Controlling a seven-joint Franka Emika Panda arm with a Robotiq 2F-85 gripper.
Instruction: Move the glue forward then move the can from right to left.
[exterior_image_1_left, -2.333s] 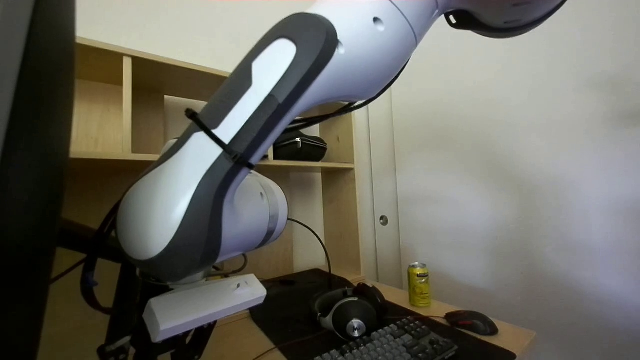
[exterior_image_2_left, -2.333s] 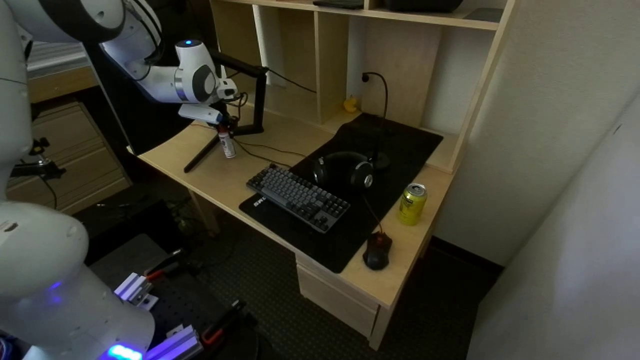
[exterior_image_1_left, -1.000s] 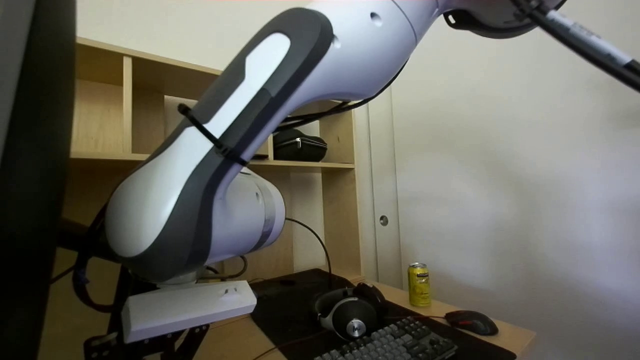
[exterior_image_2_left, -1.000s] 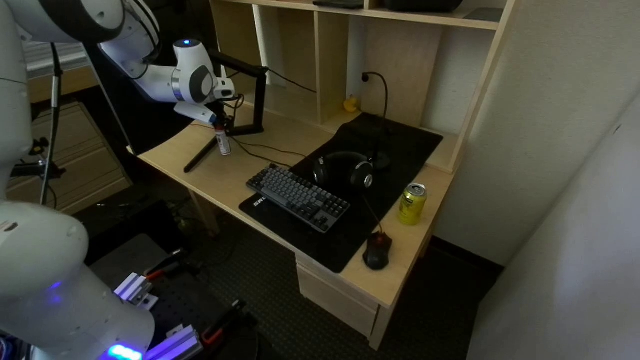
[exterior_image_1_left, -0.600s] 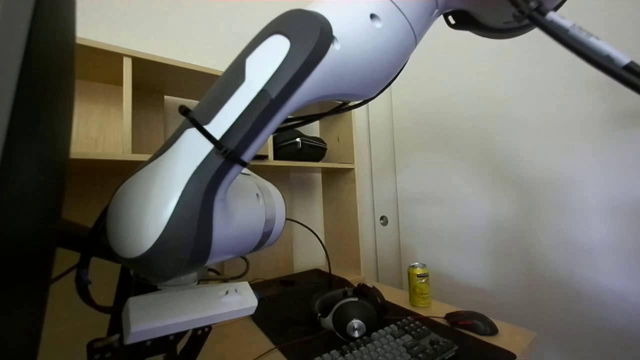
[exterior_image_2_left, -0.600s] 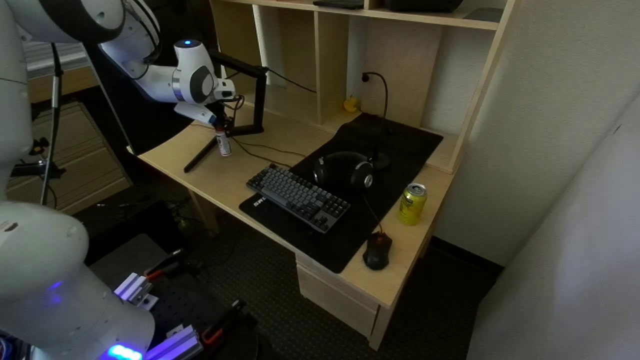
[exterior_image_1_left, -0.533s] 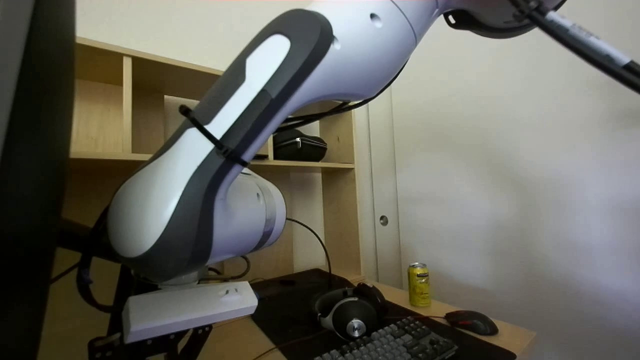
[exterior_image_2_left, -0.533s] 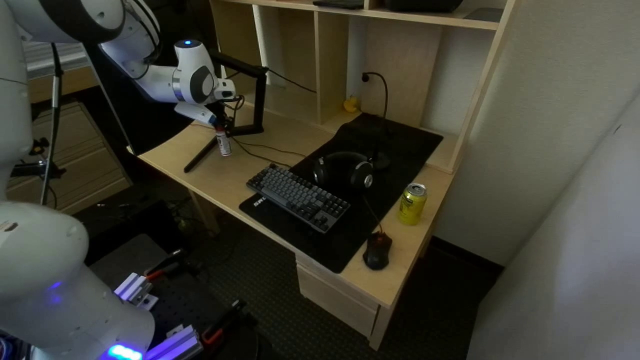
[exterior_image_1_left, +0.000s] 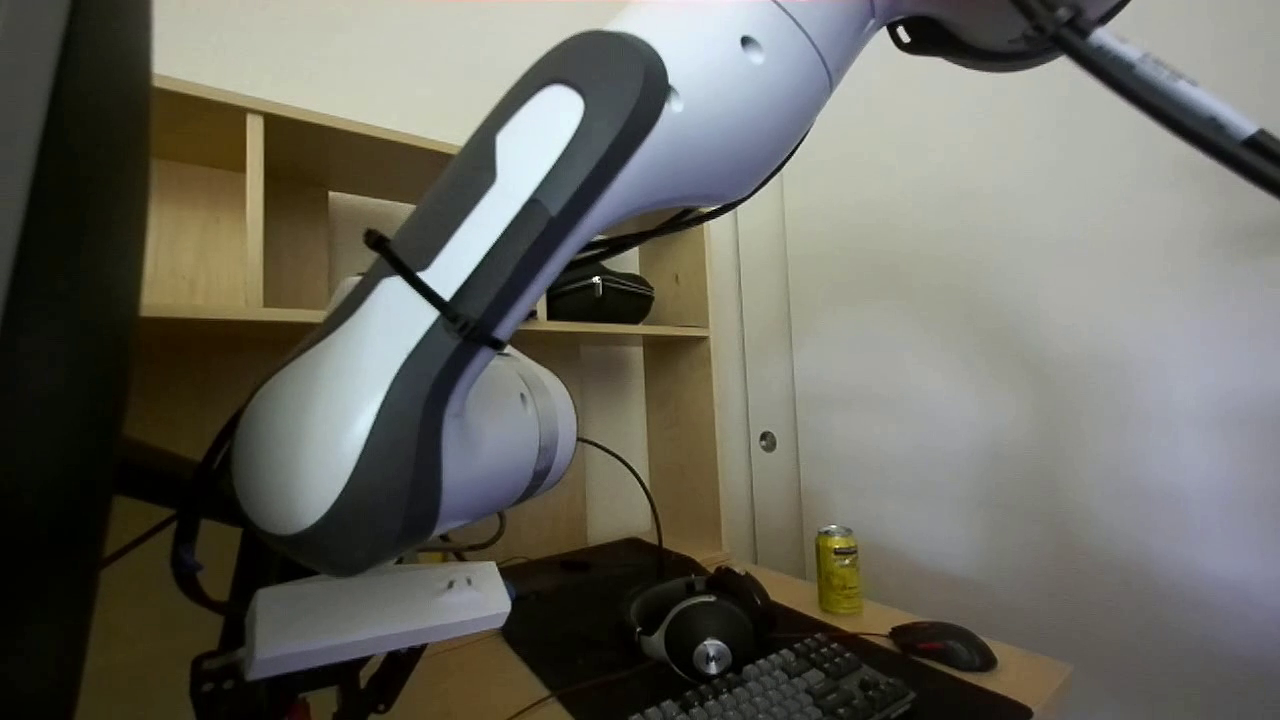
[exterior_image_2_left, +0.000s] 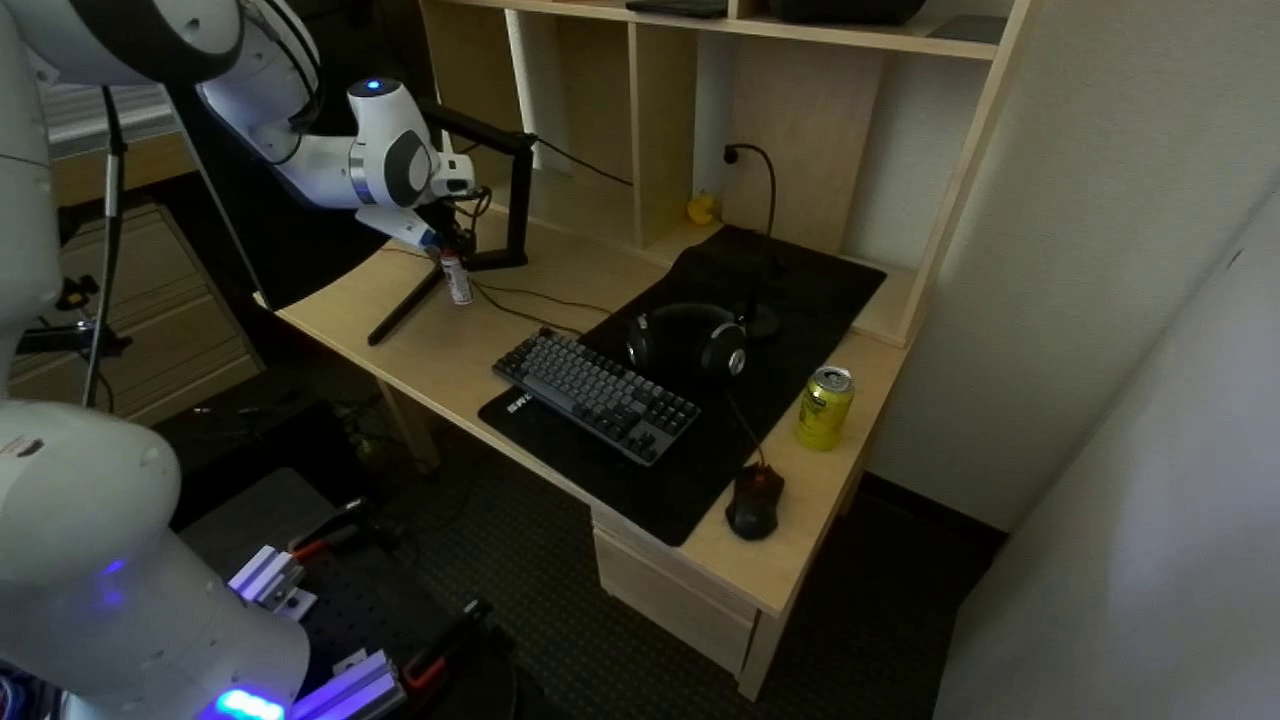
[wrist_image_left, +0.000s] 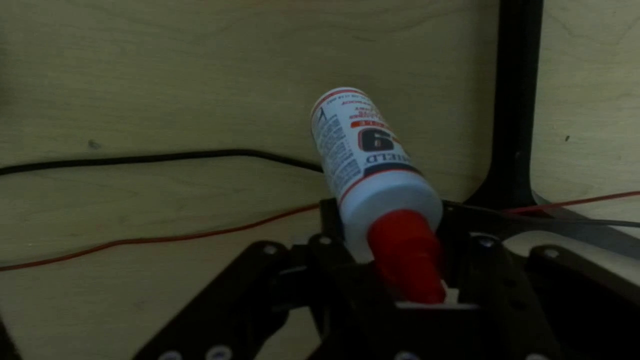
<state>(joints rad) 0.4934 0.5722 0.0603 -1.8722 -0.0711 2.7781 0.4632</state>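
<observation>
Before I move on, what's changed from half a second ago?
The robot arm has moved slightly; the glue bottle has shifted a little right and up in an exterior view. In the wrist view it sits held in the pincer. That grip isn't new. The yellow drink can, keyboard, over-ear headphones and wired mouse stayed put.

white, red-capped glue (wrist_image_left: 382, 184) is held in the gripper (wrist_image_left: 391, 220), yellow can (exterior_image_2_left: 825, 408) upright
</observation>
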